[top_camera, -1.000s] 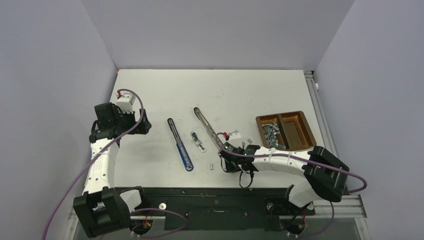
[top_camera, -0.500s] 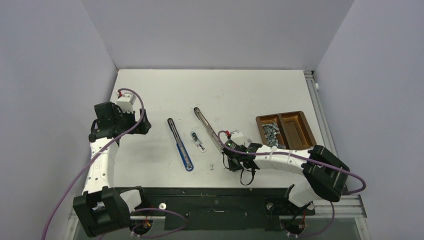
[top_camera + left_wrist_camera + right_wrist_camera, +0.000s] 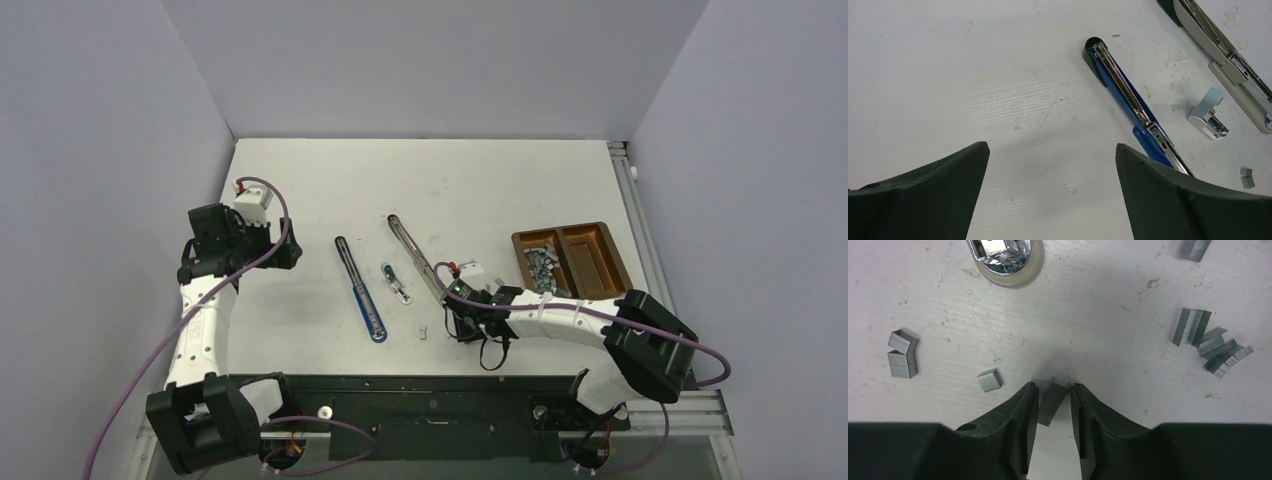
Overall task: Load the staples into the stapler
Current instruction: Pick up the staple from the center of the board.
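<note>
The right gripper is still narrowing around one staple strip, not yet pinching it (ready to carry to the open white stapler); the left gripper hangs spread wide.

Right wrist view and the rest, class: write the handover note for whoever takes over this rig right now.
Left hand: open, empty, hovering above the table near the blue stapler.
Right hand: still closing around one staple strip, low at the table.
Other staples lie loose; more in the tray.
Done: both staplers lie opened, the white stapler too.
Left: lift the strip, seat it in a stapler's channel, close up.
</note>
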### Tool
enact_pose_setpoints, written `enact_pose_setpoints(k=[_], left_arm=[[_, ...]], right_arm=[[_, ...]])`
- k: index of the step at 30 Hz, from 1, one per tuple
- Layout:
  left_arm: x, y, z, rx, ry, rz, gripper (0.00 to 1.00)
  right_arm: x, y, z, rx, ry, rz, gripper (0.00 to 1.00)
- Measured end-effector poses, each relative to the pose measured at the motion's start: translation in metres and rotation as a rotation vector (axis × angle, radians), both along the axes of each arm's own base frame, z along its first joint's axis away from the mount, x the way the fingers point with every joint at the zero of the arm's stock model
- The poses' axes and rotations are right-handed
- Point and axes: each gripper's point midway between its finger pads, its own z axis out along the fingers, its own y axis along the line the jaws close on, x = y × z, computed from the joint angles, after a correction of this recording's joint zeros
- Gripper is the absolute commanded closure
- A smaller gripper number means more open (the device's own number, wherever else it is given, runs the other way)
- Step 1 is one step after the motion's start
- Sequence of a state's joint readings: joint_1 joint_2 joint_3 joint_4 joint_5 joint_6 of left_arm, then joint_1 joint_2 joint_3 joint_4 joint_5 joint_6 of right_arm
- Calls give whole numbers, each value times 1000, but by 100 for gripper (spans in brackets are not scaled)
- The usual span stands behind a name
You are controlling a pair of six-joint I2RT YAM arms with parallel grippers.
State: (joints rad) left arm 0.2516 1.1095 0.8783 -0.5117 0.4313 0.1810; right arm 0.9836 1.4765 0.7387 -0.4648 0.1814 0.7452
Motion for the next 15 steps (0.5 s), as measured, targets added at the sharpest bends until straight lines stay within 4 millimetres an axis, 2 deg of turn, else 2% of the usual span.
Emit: enact_pose_setpoints(k=[4,10,15], left_arm=[[0,0,0,6,-2,-4,4],[0,0,0,7,-2,-6,4],[1,1,2,10,-8,-6,4]], right_arm=[[1,0,0,-7,2,-2,81],[1,0,0,-9,0,-3,90],[1,-1,1,-17,2,5,91]])
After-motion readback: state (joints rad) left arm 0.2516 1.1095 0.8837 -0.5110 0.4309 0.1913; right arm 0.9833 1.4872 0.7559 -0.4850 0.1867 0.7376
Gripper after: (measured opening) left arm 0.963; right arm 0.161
